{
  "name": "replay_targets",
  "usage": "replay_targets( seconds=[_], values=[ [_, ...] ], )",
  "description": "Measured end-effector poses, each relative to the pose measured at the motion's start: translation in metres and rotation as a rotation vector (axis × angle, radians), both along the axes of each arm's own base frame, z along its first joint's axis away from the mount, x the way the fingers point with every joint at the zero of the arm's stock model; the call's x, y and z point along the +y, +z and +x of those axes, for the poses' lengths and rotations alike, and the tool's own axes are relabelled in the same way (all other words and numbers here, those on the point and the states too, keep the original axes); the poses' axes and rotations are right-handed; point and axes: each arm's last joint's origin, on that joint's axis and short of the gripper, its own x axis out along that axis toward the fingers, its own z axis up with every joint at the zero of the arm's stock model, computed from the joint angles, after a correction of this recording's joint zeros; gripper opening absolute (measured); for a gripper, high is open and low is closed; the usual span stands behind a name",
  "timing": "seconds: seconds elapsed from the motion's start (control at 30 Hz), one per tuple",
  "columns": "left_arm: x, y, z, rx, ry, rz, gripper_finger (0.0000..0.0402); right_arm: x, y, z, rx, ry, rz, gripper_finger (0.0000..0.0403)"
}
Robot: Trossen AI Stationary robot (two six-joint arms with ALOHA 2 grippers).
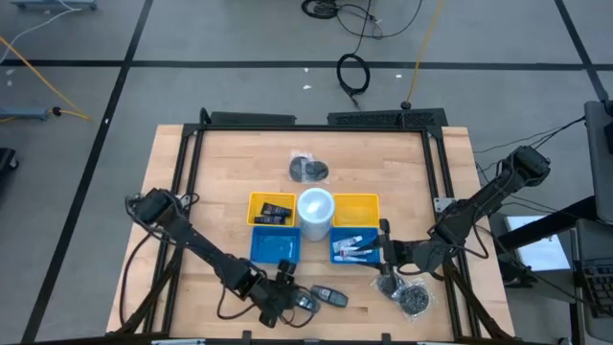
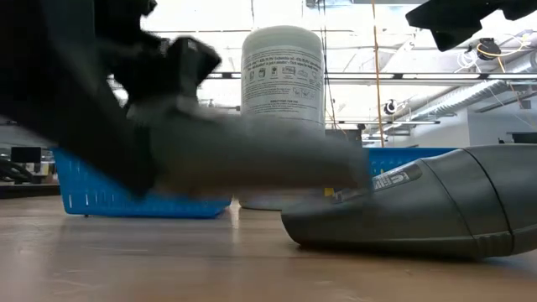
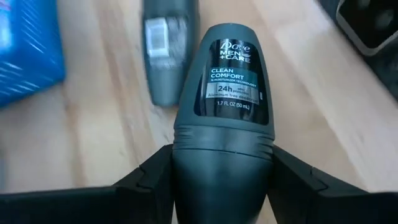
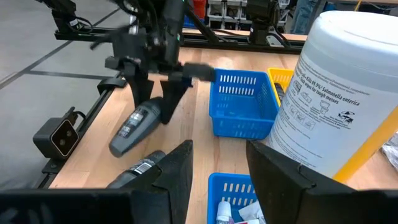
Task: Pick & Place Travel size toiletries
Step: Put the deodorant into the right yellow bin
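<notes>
Left gripper [image 3: 221, 186]: near edge of the tabletop [image 1: 220, 172], left of centre; fingers [image 3: 146, 180] pinch the cap end of a dark grey Dove Men+Care roll-on deodorant [image 3: 227, 93]. In the right wrist view that bottle [image 4: 134, 127] hangs tilted, label end low, close to the wood; whether it touches, cannot tell.

Second roll-on [image 1: 330, 296]: same dark grey kind, lying flat on the wood just right of the held one, untouched.

Right gripper [image 4: 217, 168]: near right, fingers spread with nothing between them, hovering at the right side of the near-right blue basket [image 1: 356, 247].

Toiletries already binned: small white tubes [image 1: 354, 251] with red and blue marks lie in that near-right blue basket.

Other bins: near-left blue basket [image 1: 275, 247] looks empty; far-left yellow basket [image 1: 271, 209] holds black oblong items; far-right yellow basket [image 1: 356, 207] shows nothing in it.

Wipes canister [image 1: 315, 213]: white, upright at the centre where the four baskets meet.

Clutter: bags of dark metal bits at near right [image 1: 412, 297] and far centre [image 1: 308, 169].

Step in hand: likely the pick, bottle clamped but barely off the wood.

Next move, as judged: raise the bottle clear, carry it far and right over a blue basket's wall, keep off the canister and the right arm, then release.

Risk: the hold is on the rounded cap end, so the bottle may swing or slip.
</notes>
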Motion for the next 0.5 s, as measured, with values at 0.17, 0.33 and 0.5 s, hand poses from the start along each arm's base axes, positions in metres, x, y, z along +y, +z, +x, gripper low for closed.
replay_targets(
  seconds=[0.17,0.33,0.5],
  values=[
    [-0.002,0.028,-0.007,-0.116,0.056,0.034,0.0183,0.000,0.000,0.000,0.000,0.000,0.000,0.0146],
    [0.004,0.057,-0.014,-0.259,0.172,0.129,0.0183,0.000,0.000,0.000,-0.005,0.000,0.004,0.0146],
    [0.012,0.076,-0.015,-0.384,0.281,0.268,0.0183,0.001,0.004,0.001,-0.034,0.000,0.028,0.0146]
  ],
)
